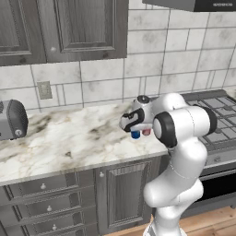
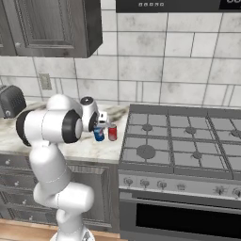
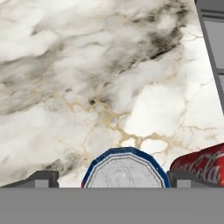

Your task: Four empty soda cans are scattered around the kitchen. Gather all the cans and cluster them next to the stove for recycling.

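A blue soda can (image 1: 135,134) stands upright on the marble counter just left of the stove (image 1: 216,120), and a red soda can (image 1: 146,132) stands close beside it on the stove side. My gripper (image 1: 137,130) hangs straight over the blue can, jaws open and spread to either side of it. In the right base view the blue can (image 2: 99,134) and the red can (image 2: 112,132) stand next to the stove (image 2: 179,141), under my gripper (image 2: 100,127). The hand view looks down on the blue can's (image 3: 125,170) silver top between my open gripper (image 3: 113,180), with the red can (image 3: 201,164) at its right.
A dark toaster (image 1: 11,119) sits at the counter's far left, also in the right base view (image 2: 10,101). Wall cabinets (image 1: 69,27) hang above, a range hood (image 2: 174,4) over the stove. Bare marble counter (image 1: 69,138) stretches between toaster and cans.
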Motion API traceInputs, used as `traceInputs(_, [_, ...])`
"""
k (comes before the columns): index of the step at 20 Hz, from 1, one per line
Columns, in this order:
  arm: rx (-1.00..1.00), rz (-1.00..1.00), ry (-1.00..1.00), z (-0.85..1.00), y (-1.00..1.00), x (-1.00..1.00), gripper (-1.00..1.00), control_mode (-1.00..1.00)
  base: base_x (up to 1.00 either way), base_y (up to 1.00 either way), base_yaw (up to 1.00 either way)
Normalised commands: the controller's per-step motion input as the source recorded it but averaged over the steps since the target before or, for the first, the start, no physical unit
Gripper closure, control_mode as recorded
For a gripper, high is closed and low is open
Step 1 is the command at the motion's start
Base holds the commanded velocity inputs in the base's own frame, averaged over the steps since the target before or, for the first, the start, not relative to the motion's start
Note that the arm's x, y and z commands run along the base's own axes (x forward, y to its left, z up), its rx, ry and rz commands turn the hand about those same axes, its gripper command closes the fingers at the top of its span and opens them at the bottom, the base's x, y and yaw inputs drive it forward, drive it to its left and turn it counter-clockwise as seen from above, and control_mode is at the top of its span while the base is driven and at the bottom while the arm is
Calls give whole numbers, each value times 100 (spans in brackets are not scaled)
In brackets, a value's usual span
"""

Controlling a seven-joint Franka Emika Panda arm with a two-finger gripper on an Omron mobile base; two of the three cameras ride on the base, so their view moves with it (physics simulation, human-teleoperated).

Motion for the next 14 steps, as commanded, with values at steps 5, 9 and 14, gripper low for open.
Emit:
traceInputs(5, [0, 0, -10, 6, 0, -3, -100, -100, 0, 0, 0])
traceInputs(9, [0, 1, -12, 17, -6, 0, -100, -100, 0, 0, 0])
traceInputs(14, [0, 3, -10, 35, -24, -7, -100, -100, 0, 0, 0])
